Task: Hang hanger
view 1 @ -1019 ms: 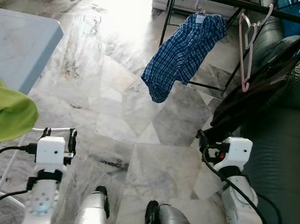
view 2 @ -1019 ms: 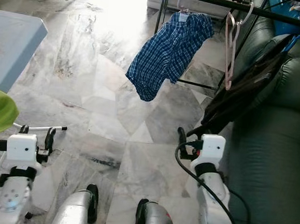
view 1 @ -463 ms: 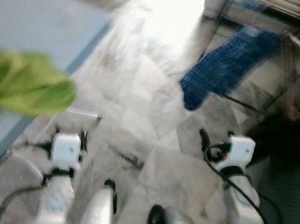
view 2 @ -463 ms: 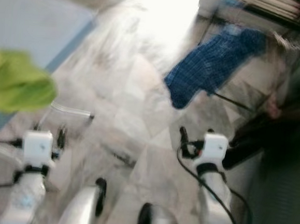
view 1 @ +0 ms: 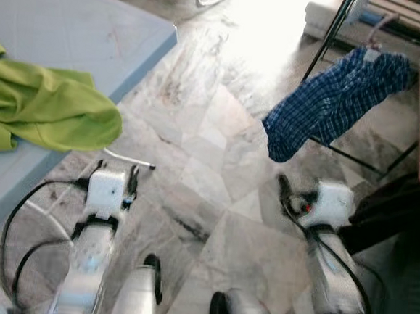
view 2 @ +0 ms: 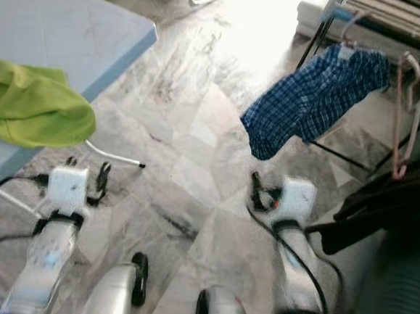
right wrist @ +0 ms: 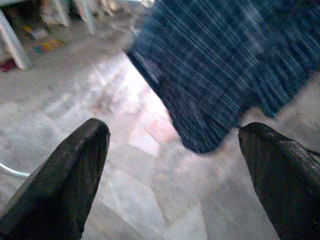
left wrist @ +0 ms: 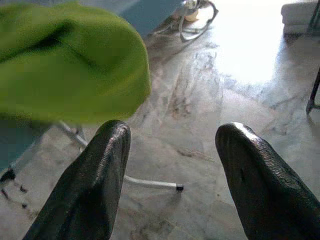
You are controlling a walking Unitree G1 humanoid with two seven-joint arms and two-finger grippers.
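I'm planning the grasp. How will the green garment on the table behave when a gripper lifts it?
The green garment lies crumpled in soft folds, so it will probably be floppy and drape from wherever it is pinched. One edge already hangs over the blue table edge, so a push may slide it off. It looks thin, so likely light.

Grey marble floor (view 1: 218, 150) under and ahead of both grippers. Light blue table (view 1: 67, 37) ahead-left of left gripper (left wrist: 172, 165), green cloth (view 1: 43, 107) on its near edge.
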